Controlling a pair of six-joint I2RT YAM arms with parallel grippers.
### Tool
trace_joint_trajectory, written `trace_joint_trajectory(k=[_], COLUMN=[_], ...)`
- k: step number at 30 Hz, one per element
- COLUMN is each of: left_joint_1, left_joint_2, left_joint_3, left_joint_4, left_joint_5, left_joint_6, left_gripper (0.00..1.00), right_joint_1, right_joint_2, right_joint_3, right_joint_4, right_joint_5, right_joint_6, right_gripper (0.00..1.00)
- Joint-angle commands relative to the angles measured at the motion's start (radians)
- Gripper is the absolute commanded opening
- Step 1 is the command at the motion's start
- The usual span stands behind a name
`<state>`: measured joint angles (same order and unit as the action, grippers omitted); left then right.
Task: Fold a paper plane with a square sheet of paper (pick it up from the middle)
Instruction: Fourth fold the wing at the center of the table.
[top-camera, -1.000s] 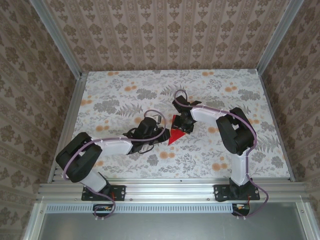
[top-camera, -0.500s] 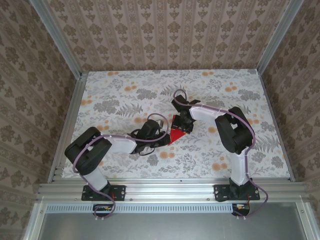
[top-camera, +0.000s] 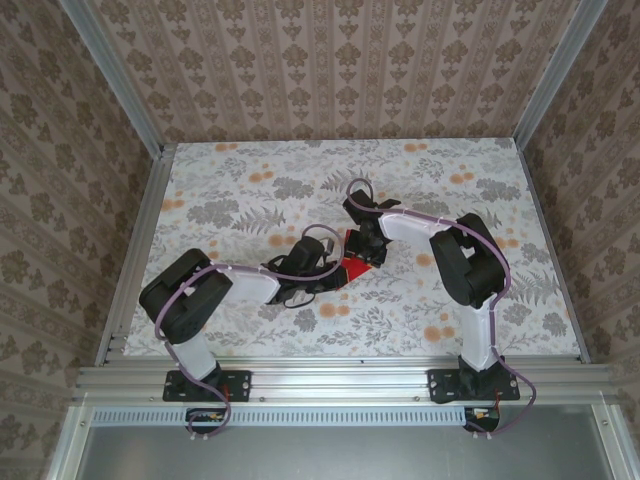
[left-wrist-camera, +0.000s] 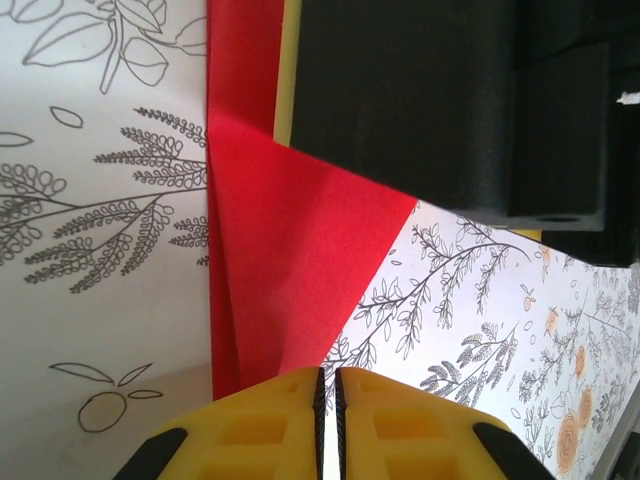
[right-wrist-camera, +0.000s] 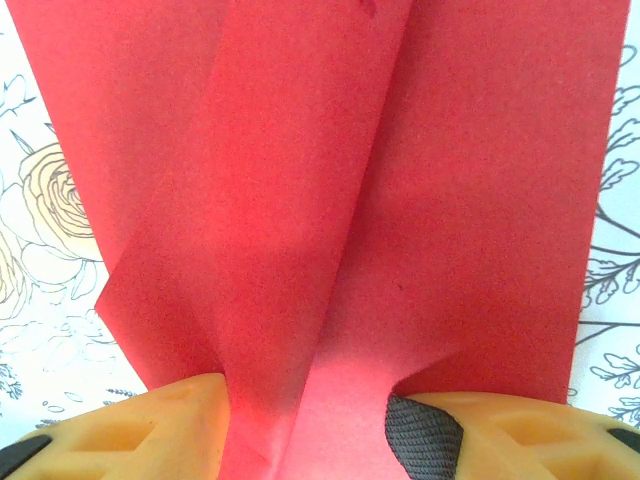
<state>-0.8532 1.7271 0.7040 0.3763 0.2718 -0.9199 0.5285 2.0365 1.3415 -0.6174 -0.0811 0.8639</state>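
Floral-print bench (top-camera: 450, 170), patterned walls all round. The red paper (top-camera: 352, 267), folded to a point, lies flat mid-bench between the arms. Left tool (left-wrist-camera: 327, 390) has its fingers squeezed together at the paper's edge. Right tool (right-wrist-camera: 308, 425) is partly spread, straddling a raised crease.

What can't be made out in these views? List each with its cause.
- Left wrist view: folded red paper, far part behind a black housing, near tip behind the left claw.
- Right wrist view: the paper runs off the top and bottom edges; the right claw covers its near end.
- Top external view: both claws cover most of the paper; its outline is too small to read.
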Motion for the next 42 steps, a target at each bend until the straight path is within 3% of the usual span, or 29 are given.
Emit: trace_joint_trajectory(k=[1,25,33,42], left_joint_1=[-0.012,-0.035,-0.042,-0.042], left_joint_2=[0.014,-0.022,-0.11,-0.094], left_joint_3=[0.011,-0.004,-0.015,0.017], left_joint_4=[-0.059,-0.225,-0.278,-0.162], left_joint_5=[-0.026,-0.166,-0.137,-0.072], left_joint_6=[0.009,0.015,0.056,0.033], left_gripper=[0.14,0.12,0.13,0.12], right_joint_1=[-0.011,-0.013,-0.013,-0.012], right_joint_2=[0.317,0.321,0.321,0.321], right_joint_3=[-0.142,-0.145,-0.146,-0.145], right_joint_4=[-0.031,-0.035,-0.035,-0.036], right_joint_5=[0.155,0.16,0.161,0.161], right_joint_6=[-0.005,-0.002,-0.006,-0.005], right_gripper=[0.56,0.56,0.56,0.56])
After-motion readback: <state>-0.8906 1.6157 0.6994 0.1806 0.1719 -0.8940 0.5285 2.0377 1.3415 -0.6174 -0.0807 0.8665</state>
